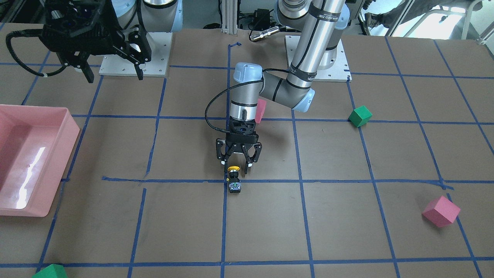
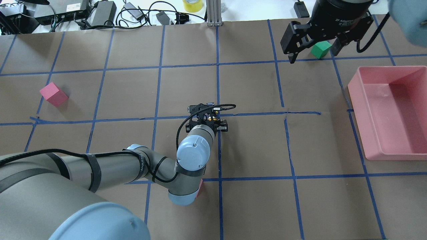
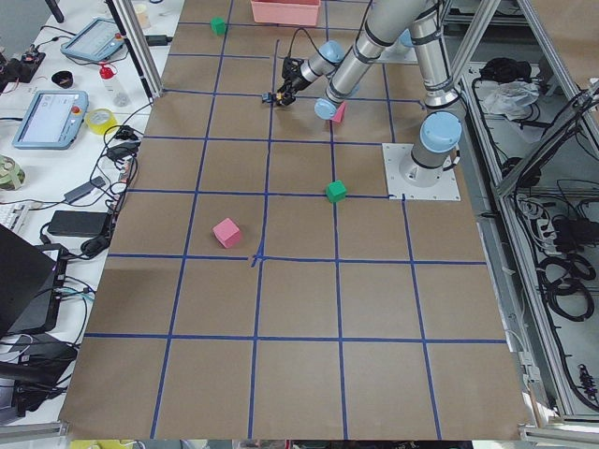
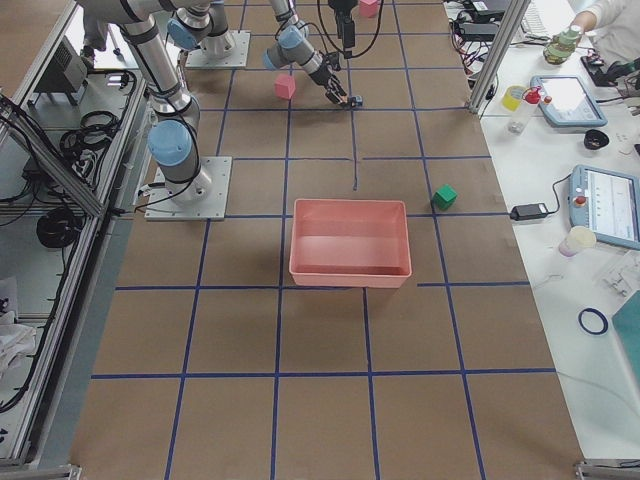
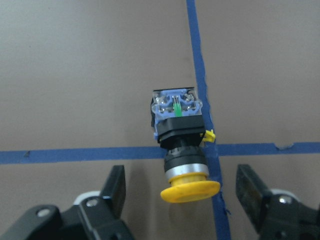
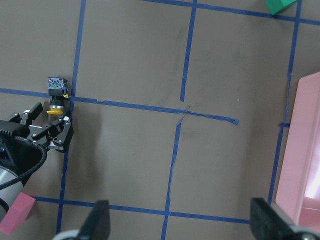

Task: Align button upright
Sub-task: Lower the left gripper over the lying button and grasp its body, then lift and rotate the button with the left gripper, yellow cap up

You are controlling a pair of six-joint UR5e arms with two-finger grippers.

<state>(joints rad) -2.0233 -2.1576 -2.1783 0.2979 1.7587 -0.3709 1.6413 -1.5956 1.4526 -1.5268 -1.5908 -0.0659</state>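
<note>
The left arm point(image 2: 110, 165) reaches low across the brown paper-covered table point(image 1: 347, 231) to its middle. Its wrist is bent so the left gripper point(image 1: 237, 165) points down and forward at the button point(image 1: 234, 180). The gripper's fingers point(image 5: 114, 187) are spread wide on either side of the yellow cap point(image 5: 190, 190) and touch nothing. The button lies on its side where two blue tape lines point(image 5: 75, 155) cross, with its cap toward the gripper and its grey-white base block away from the robot. The right gripper point(image 1: 114, 76) hangs raised high over the table, fingers apart and holding nothing. One pink cube point(image 1: 261, 111) sits under the left wrist joint, near the button. Another pink cube point(image 1: 441, 211) and two green cubes point(image 1: 360, 116) point(image 1: 50, 272) lie well apart from it. The pink tray point(image 4: 350, 276) sits on the robot's right, well away. White lettering on the right gripper's body point(image 2: 343, 21) begins "2F"; the rest is too small to read.
</note>
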